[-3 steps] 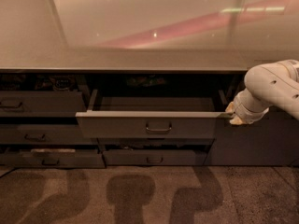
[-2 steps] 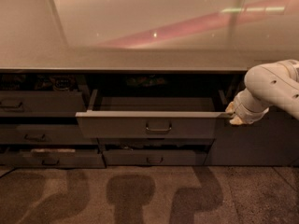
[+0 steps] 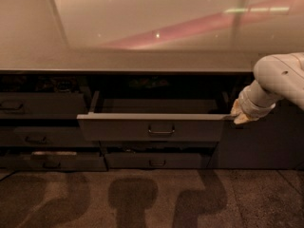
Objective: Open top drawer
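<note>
The top drawer [image 3: 118, 127] stands pulled out beneath the worktop [image 3: 142, 63]. The claw [image 3: 236, 116] sits against its front's upper right corner. It is clenched.

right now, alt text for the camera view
The top drawer stands pulled out from a dark cabinet under a pale countertop, its tray showing. The robot's gripper sits at the drawer front's right end.

Top drawer [image 3: 123, 127] standing open under counter [image 3: 142, 63], gripper [image 3: 236, 115] at its right front corner, white arm [image 3: 280, 80] entering from right
</note>
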You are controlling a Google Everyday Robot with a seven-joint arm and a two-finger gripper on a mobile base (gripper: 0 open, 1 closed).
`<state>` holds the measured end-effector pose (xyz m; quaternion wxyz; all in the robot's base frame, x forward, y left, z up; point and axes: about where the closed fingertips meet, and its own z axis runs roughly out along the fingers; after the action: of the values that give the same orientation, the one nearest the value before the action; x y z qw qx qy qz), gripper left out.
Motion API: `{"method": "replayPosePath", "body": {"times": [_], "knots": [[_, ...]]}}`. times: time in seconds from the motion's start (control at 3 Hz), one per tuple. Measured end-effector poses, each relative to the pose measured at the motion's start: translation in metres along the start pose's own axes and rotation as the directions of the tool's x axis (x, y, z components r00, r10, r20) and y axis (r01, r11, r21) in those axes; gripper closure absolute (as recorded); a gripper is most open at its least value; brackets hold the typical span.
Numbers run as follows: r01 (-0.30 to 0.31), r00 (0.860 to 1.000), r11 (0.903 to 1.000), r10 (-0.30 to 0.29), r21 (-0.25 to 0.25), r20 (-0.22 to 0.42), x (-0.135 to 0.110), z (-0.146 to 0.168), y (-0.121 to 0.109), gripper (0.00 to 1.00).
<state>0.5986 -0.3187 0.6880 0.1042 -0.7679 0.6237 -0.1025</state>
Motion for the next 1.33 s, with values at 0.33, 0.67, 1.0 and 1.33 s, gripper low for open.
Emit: {"method": "replayPosePath", "body": {"times": [0.33,0.67,1.0,1.33], "knots": [[0.032,0.998,0.9972,-0.036,0.067,0.055,-0.016,-0.044,-0.001,1.00],[0.054,0.993,0.9894,-0.067,0.135,0.094,-0.030,-0.090,-0.003,1.00],[0.051,0.992,0.9858,-0.069,0.160,0.105,-0.035,-0.113,-0.006,1.00],[0.051,0.970,0.9876,-0.085,0.148,0.227,-0.032,-0.111,-0.001,1.00]]}}
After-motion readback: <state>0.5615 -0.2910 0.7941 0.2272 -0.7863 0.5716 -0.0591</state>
